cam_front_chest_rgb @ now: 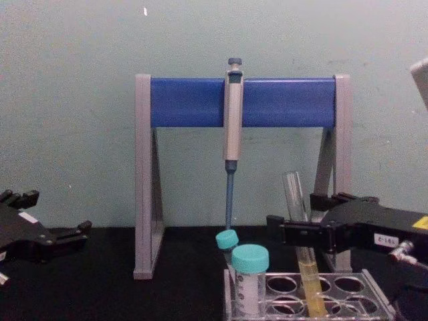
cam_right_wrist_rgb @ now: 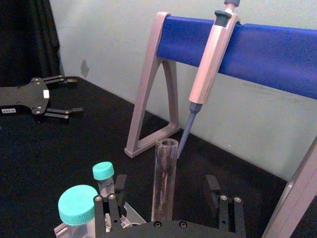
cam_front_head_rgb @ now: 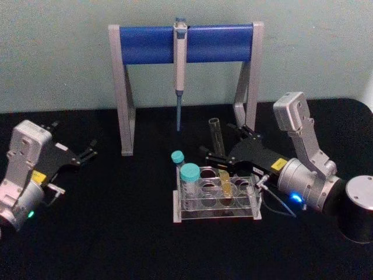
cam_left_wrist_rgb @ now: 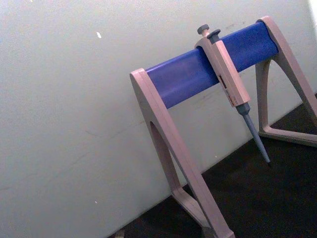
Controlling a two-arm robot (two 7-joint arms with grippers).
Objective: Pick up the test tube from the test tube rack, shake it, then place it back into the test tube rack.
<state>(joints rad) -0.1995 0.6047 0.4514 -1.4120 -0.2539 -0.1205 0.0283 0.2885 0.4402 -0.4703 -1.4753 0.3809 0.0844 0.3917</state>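
Observation:
The test tube (cam_front_head_rgb: 217, 137) stands slightly tilted in a hole of the clear test tube rack (cam_front_head_rgb: 192, 217), yellow liquid (cam_front_chest_rgb: 311, 281) in its lower part. My right gripper (cam_front_head_rgb: 217, 139) is open, its fingers (cam_right_wrist_rgb: 119, 184) on either side of the tube's upper half without touching the glass. From the chest, the tube (cam_front_chest_rgb: 294, 194) rises between those black fingers, and the rack (cam_front_chest_rgb: 374, 284) sits low at the bottom edge. The right wrist view has the tube (cam_right_wrist_rgb: 164, 183) centred in the right gripper (cam_right_wrist_rgb: 166, 182). My left gripper (cam_front_head_rgb: 74, 140) rests open at the far left of the table.
Two teal-capped tubes (cam_front_head_rgb: 189, 173) (cam_front_head_rgb: 178, 157) stand in the rack's left end. Behind it is the grey-and-blue pipette stand (cam_front_head_rgb: 186, 44) with a pipette (cam_front_head_rgb: 179, 64) hanging tip down just behind the tube. A black cylinder (cam_front_head_rgb: 358, 210) sits at the right edge.

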